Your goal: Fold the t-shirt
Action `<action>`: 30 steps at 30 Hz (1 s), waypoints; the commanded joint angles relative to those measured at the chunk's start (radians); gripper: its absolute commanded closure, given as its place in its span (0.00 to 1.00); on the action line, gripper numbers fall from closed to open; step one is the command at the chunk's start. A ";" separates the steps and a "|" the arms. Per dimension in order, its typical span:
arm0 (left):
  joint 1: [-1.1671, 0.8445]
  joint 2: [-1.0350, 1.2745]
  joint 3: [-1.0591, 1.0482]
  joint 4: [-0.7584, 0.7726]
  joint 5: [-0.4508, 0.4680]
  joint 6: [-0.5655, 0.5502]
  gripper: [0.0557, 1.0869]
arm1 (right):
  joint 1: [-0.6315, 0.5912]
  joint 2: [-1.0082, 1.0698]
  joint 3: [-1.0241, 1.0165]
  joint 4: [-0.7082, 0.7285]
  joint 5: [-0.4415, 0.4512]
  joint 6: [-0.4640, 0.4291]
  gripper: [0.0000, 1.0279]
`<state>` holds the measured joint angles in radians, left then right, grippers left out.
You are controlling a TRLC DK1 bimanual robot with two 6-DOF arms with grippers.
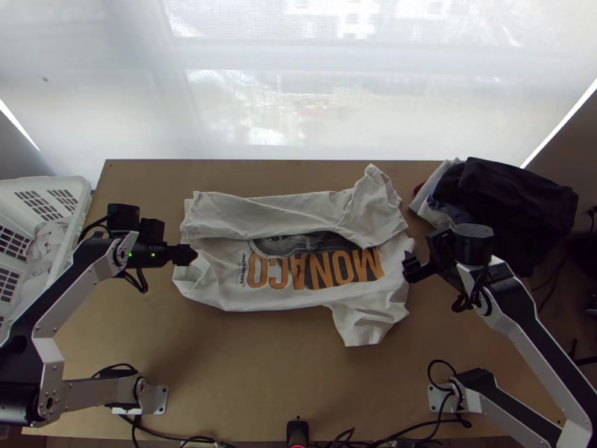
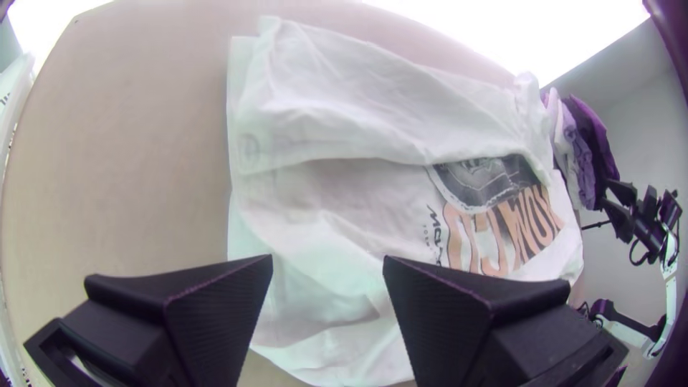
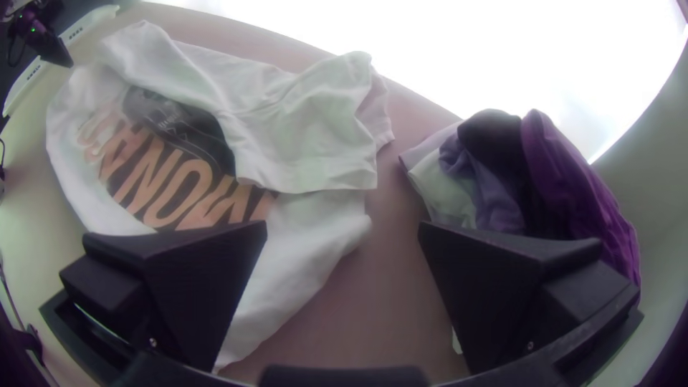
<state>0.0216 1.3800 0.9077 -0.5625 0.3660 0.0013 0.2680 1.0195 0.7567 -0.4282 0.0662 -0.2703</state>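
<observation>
A white t-shirt [image 1: 298, 257] with orange and black print lies across the middle of the table, its far side folded over toward the near side with one sleeve on top; the near sleeve sticks out toward the arms' bases. My left gripper [image 1: 195, 254] is above the shirt's left end; in the left wrist view the gripper [image 2: 328, 261] is open over the wrinkled white cloth [image 2: 322, 287]. At the shirt's right end is my right gripper [image 1: 407, 267]; in the right wrist view the gripper [image 3: 342, 228] stands open, with the shirt [image 3: 301, 236] beyond one finger.
A pile of dark and light clothes [image 1: 507, 194] lies at the table's far right, close to the right arm. A white basket [image 1: 74, 187] holding cloth stands at the left edge. Cables [image 1: 373, 440] run along the near edge.
</observation>
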 commanded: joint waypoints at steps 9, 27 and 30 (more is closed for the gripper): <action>-0.041 0.080 0.086 -0.034 -0.002 -0.086 0.26 | -0.018 -0.016 -0.005 -0.004 0.000 -0.014 0.04; -0.032 0.093 0.063 -0.083 -0.013 -0.204 0.26 | -0.029 -0.047 -0.016 -0.004 0.000 -0.020 0.04; -0.038 0.116 0.066 -0.082 -0.002 -0.219 0.26 | -0.029 -0.050 -0.019 -0.004 0.000 -0.021 0.04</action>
<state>-0.0017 1.4593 0.9699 -0.6525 0.3485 -0.1654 0.2401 0.9794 0.7410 -0.4332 0.0666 -0.2848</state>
